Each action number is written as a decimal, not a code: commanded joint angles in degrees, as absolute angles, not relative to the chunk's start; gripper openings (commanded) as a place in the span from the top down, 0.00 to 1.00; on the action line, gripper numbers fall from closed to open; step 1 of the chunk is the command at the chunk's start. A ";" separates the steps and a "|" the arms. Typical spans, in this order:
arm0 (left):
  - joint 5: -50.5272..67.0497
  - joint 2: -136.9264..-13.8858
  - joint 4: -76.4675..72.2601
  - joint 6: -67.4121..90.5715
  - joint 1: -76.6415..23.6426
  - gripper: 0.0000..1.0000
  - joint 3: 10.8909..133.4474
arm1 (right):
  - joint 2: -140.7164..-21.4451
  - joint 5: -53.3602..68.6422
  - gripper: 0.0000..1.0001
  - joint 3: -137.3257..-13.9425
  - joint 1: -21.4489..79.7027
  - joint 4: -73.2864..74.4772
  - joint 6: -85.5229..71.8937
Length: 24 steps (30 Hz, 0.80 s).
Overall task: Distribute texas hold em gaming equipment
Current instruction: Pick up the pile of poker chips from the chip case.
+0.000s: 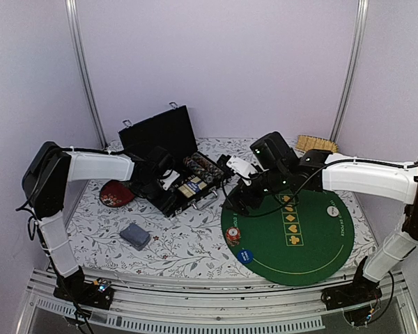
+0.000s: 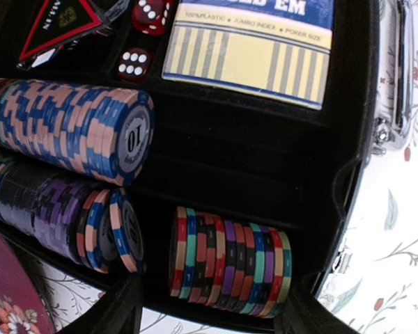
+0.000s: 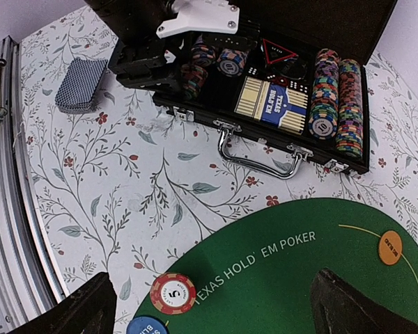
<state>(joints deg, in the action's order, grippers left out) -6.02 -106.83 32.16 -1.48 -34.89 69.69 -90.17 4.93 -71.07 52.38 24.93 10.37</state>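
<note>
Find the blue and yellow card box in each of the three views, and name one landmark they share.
Top view: the card box sits left of centre, inside the open black case.
Left wrist view: the card box lies at the top edge, above the chip rows.
Right wrist view: the card box lies upper middle, just above the handle.
Shared landmark: the black case.

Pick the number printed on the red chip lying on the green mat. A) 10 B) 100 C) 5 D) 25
C: in the right wrist view, the red chip near the edge of the green mat shows a 5 at its centre.
</note>
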 commanded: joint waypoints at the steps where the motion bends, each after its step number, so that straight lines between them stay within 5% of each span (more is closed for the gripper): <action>1: -6.17 -109.24 29.95 -3.09 -36.64 0.32 70.46 | -91.61 6.13 0.01 -73.10 52.53 25.93 10.42; 15: -5.16 -109.10 25.60 -1.86 -34.54 0.24 72.17 | -92.81 6.12 0.01 -73.72 52.49 27.04 10.38; 24: -7.43 -105.29 21.63 -1.67 -36.57 0.32 69.33 | -93.16 6.53 0.01 -74.00 52.48 27.49 10.52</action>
